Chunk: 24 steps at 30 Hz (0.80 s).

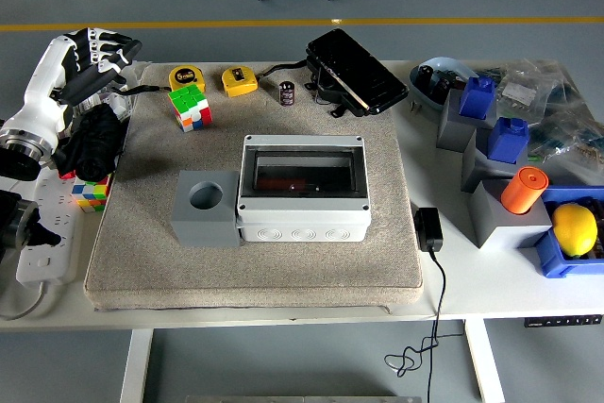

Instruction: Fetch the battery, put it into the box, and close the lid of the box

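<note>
A small black cylindrical battery (287, 92) stands upright on the grey mat (142, 252) near its far edge. A grey box (302, 186) with a clear lid lying shut sits at the mat's middle. My left hand (102, 52) hovers at the table's far left corner, fingers half curled, holding nothing, well left of the battery. The right arm is out of view.
A grey block with a round hole (205, 207) adjoins the box's left side. A Rubik's cube (190, 106), two yellow tape measures (239, 79) and a black device (355, 71) lie at the back. Blue and grey bins (491, 153), an orange cylinder (524, 190) and a lemon (574, 229) crowd the right.
</note>
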Tool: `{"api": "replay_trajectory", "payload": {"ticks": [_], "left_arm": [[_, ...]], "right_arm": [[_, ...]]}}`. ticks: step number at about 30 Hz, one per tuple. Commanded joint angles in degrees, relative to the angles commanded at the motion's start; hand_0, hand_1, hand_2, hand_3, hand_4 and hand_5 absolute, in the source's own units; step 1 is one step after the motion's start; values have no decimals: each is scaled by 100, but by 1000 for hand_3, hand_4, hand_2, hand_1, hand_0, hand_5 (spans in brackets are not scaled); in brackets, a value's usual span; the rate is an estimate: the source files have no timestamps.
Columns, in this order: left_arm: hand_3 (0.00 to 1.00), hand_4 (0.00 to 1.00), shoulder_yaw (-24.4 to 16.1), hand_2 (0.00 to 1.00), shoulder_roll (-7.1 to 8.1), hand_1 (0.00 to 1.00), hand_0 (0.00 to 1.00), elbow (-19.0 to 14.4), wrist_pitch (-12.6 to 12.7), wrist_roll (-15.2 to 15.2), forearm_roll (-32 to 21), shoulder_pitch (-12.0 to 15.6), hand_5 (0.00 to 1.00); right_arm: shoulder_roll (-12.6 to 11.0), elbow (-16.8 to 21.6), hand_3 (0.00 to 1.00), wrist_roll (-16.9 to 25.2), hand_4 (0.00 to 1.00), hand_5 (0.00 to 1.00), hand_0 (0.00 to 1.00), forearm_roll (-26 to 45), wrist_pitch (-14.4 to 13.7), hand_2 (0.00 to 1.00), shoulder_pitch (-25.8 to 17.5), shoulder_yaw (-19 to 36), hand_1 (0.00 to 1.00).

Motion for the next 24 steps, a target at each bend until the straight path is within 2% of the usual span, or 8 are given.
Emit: {"api": "replay_trajectory", "payload": {"ticks": [5, 24], "left_arm": [[562, 961, -23, 572, 15, 534, 360, -11, 41, -74, -53, 32, 597], [563, 959, -88, 573, 41, 533, 356, -31, 24, -55, -51, 145, 599]], "right_arm": [[5, -10, 730, 0, 998, 619, 739, -4, -3, 706, -30, 18, 707], [25, -38, 729, -8, 998, 614, 736, 71, 2, 707, -86, -92, 707]]}}
